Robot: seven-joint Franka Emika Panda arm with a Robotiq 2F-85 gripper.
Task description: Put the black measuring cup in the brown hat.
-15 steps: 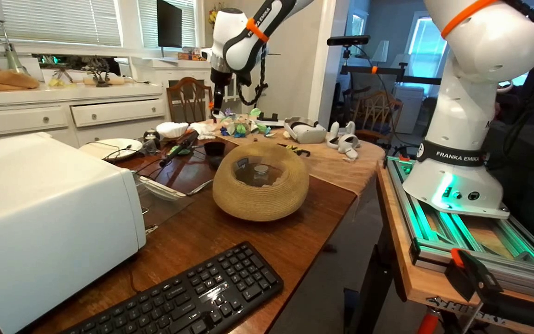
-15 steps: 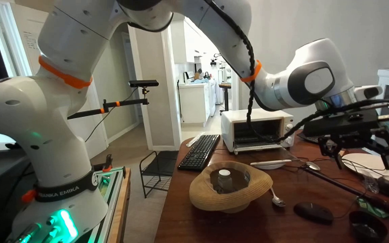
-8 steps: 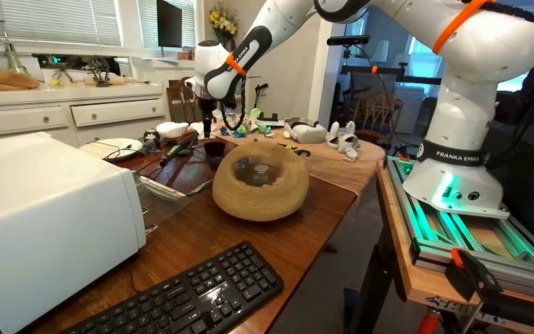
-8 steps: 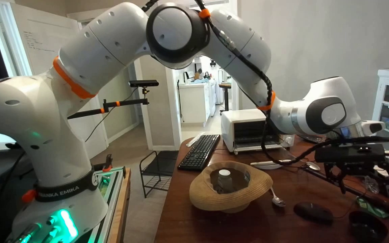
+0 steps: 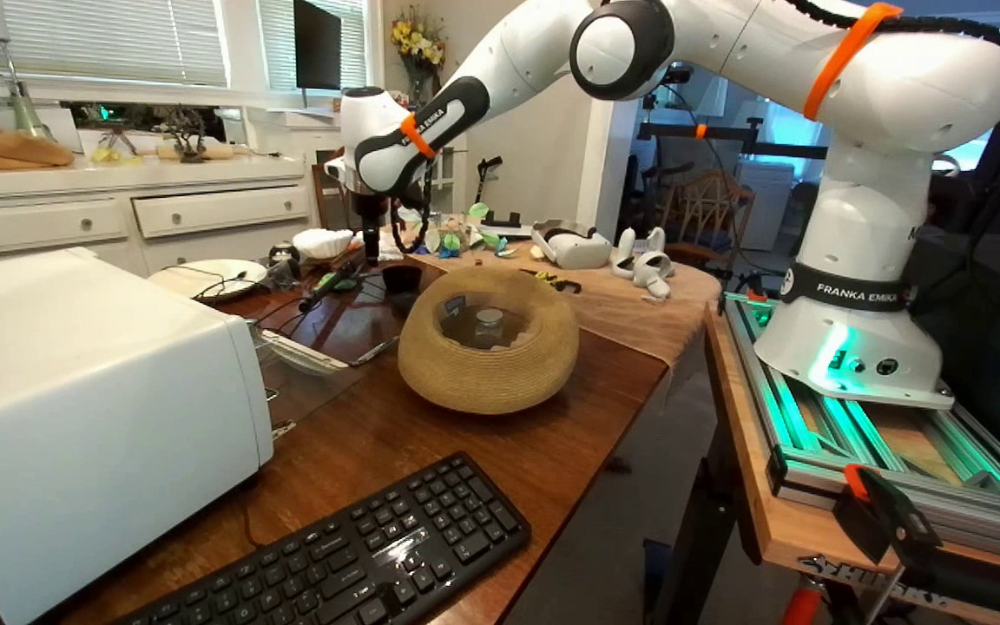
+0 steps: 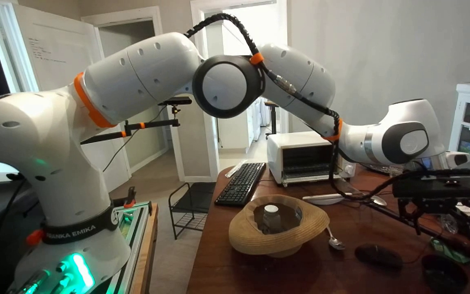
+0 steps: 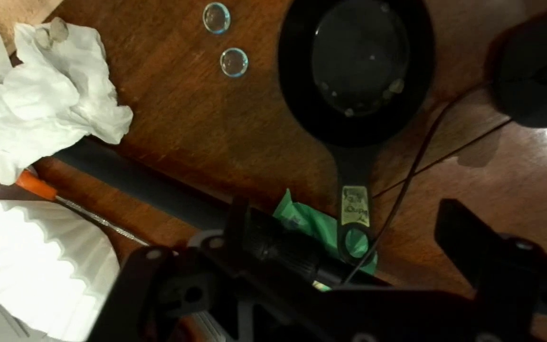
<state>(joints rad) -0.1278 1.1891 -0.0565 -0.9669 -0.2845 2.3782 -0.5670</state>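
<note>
Arm [image 6: 227, 87] arched outward | wrist [image 6: 406, 141] bent down | jaws spread apart

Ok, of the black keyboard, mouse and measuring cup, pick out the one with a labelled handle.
The black measuring cup: its handle bears a yellowish label. The mouse and the keyboard have no handle.

The arm's base [image 5: 851, 343] reads FRANKA EMIKA (white on black); the workbench [image 5: 799, 529], HUSKY.
</note>
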